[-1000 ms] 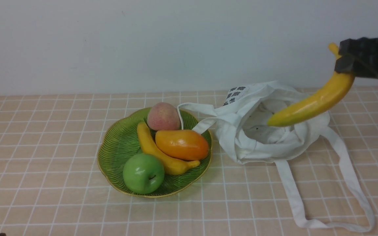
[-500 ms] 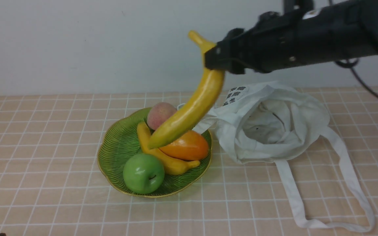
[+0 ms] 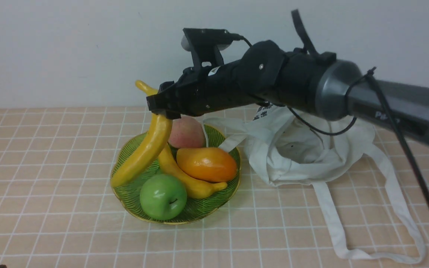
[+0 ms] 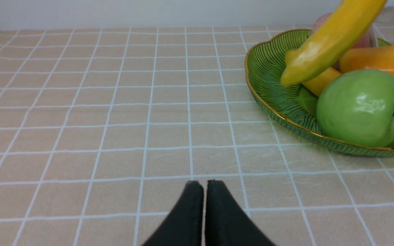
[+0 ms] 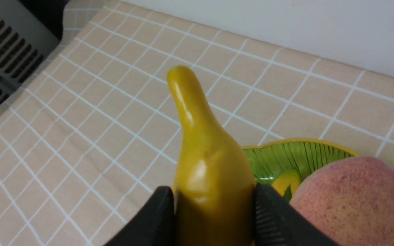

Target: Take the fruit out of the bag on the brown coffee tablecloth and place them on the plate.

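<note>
The right gripper (image 3: pixel 161 107) was clamped on the long banana (image 3: pixel 143 152) near its stem end. The right wrist view showed a black finger pressed against each side of the yellow body, with the thin stem sticking out beyond them. From that grip the banana hung tilted, stem uppermost. Its lower, greenish tip reached down over the left part of the plate (image 3: pixel 207 208). In the left wrist view the tip appeared to hang just above the ribbed green inside of the plate, but whether it touched could not be told for sure.

Four other fruits lay in the plate. A green apple (image 3: pixel 163 197) sat at the near side and a shorter banana (image 3: pixel 188 182) ran across the middle. An orange mango-like fruit (image 3: pixel 207 163) lay to the right and a pink peach (image 3: pixel 186 132) at the back, just beside the gripper.

The white bag (image 3: pixel 300 156) lay slumped and open on the checked tablecloth (image 3: pixel 50 149) just to the right of the plate. One strap rested against the plate's far rim, and the other strap (image 3: pixel 397 208) looped toward the near edge of the tabletop. The right arm stretched over the bag.

The left gripper (image 4: pixel 204 186) was low over the tablecloth, well apart from the plate. Its two fingers were pressed nearly together and gripped nothing.
</note>
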{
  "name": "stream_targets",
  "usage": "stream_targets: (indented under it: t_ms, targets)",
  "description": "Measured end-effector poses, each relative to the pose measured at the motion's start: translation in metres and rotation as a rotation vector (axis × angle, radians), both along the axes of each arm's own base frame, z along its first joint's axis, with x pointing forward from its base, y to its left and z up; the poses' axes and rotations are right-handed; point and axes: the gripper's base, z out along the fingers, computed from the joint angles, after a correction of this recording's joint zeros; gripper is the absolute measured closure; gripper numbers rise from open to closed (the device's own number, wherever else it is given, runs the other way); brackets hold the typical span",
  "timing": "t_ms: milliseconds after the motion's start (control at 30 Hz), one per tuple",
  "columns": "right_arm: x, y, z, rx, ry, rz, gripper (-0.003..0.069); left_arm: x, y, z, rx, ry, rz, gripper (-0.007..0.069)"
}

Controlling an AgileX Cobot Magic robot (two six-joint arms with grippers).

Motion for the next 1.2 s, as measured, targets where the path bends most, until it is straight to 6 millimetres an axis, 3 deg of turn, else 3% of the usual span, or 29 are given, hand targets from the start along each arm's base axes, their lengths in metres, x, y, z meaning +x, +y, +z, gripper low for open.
stream_targets:
  t_ms: [167,300,533,600,733,900,933,1033,1100,1167,1200]
  targets:
    - [0.006,0.003,-0.018,-0.012,0.016,-0.014,0.0379,0.000,0.000,0.000,0.000,0.000,0.000,0.0632]
    - [0.006,0.003,-0.019,-0.017,0.012,-0.014,0.0366,0.000,0.000,0.000,0.000,0.000,0.000,0.0632]
    - [0.004,-0.003,-0.021,-0.135,-0.010,0.060,0.0139,0.000,0.000,0.000,0.000,0.000,0.000,0.0632]
    - [0.004,-0.008,-0.017,-0.150,-0.004,0.067,0.0109,0.000,0.000,0.000,0.000,0.000,0.000,0.0632]
    - [0.003,-0.029,0.014,-0.146,0.004,0.050,0.0085,0.000,0.000,0.000,0.000,0.000,0.000,0.0632]
    - [-0.010,-0.083,0.091,-0.148,-0.048,-0.017,0.0134,0.000,0.000,0.000,0.000,0.000,0.000,0.0632]
    - [-0.013,-0.087,0.097,-0.148,-0.048,-0.026,0.0146,0.000,0.000,0.000,0.000,0.000,0.000,0.0632]
    - [-0.036,-0.145,0.151,-0.227,-0.064,-0.170,0.0327,0.000,0.000,0.000,0.000,0.000,0.000,0.0632]
    - [-0.052,-0.176,0.177,-0.273,-0.083,-0.277,0.0452,0.000,0.000,0.000,0.000,0.000,0.000,0.0632]
    - [-0.063,-0.193,0.191,-0.298,-0.097,-0.340,0.0512,0.000,0.000,0.000,0.000,0.000,0.000,0.0632]
    - [-0.081,-0.215,0.211,-0.332,-0.123,-0.430,0.0588,0.000,0.000,0.000,0.000,0.000,0.000,0.0632]
